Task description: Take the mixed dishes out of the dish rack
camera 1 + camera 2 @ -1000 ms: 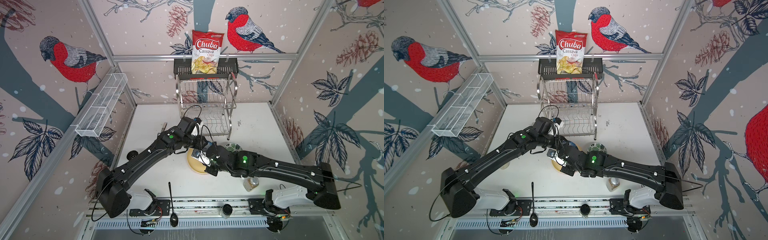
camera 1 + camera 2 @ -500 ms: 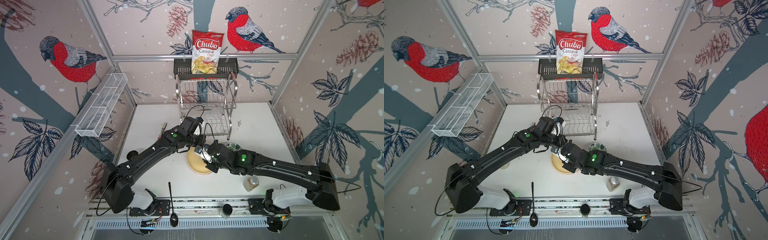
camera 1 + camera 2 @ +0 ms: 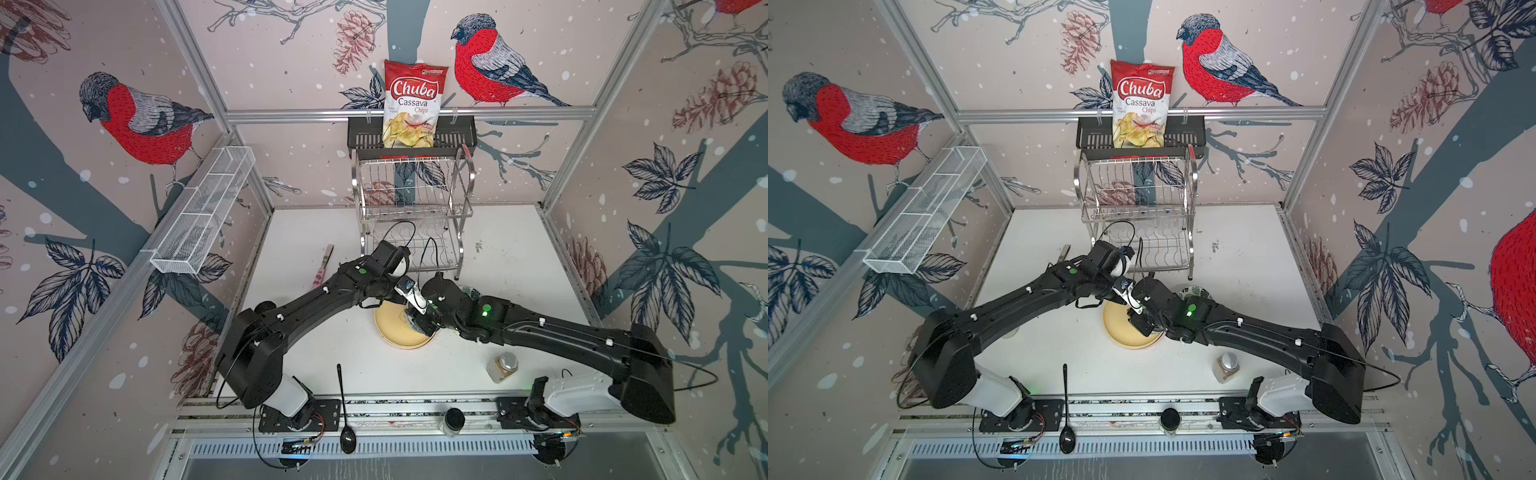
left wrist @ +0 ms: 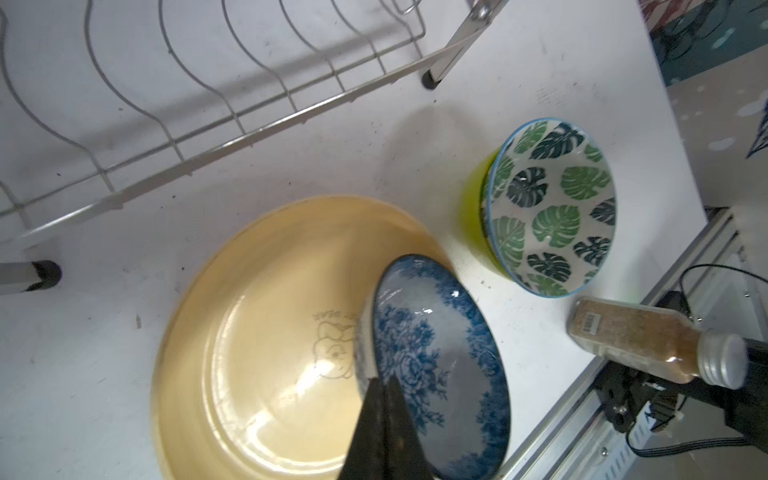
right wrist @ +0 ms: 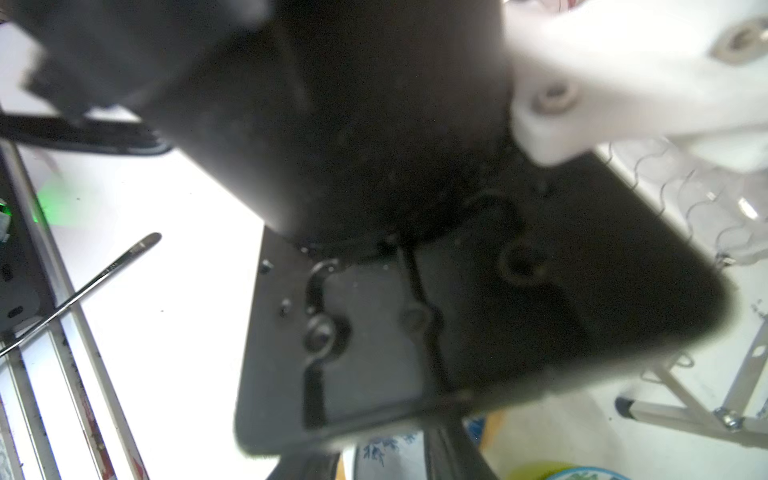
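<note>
L grip (image 4: 382,386) pinched blue bowl (image 4: 432,357) rim; bowl hung tilted over yellow plate (image 4: 257,332), btwn rack (image 3: 415,216) and bench (image 3: 311,361) front edge. R grip (image 5: 386,461) jaws stood partly apart w/ bowl btwn; contact unclear.

The chips bag (image 3: 412,104) on the black shelf (image 3: 365,139) reads "Chuba Cassava Chips". The cream plate (image 4: 249,345) shows "BEAR" at its middle (letters before it unreadable). The spice jar (image 4: 636,336) carries a barcode, digits illegible.
</note>
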